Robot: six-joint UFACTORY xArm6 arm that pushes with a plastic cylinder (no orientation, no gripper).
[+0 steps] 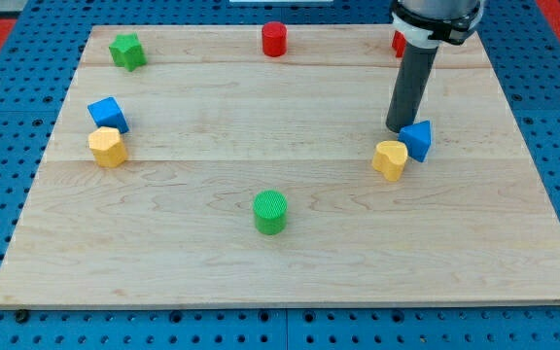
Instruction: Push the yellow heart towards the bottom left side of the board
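Yellow heart point(391, 159) sits right of counter point(212, 107) centre, touching blue block point(418, 139). My tip point(398, 129) just above heart, beside blue block. End effector: bare rod, no jaws, grips nothing. Step judged: approach, positioning. Next: set tip on heart's upper-right, push toward view's bottom-left, steering below green cylinder point(270, 211).

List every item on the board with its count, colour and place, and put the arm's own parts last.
star block: 1, green, top left corner
cylinder: 1, red, top edge, middle
red block: 1, red, top right, mostly hidden behind the rod, shape unclear
blue cube: 1, blue, left side
yellow block: 1, yellow, touching below the blue cube
green cylinder: 1, green, lower middle
yellow heart: 1, yellow, right of centre
blue block: 1, blue, touching the heart's upper right
board: 1, light wood
my tip: 1, dark, just above the heart, beside the blue block
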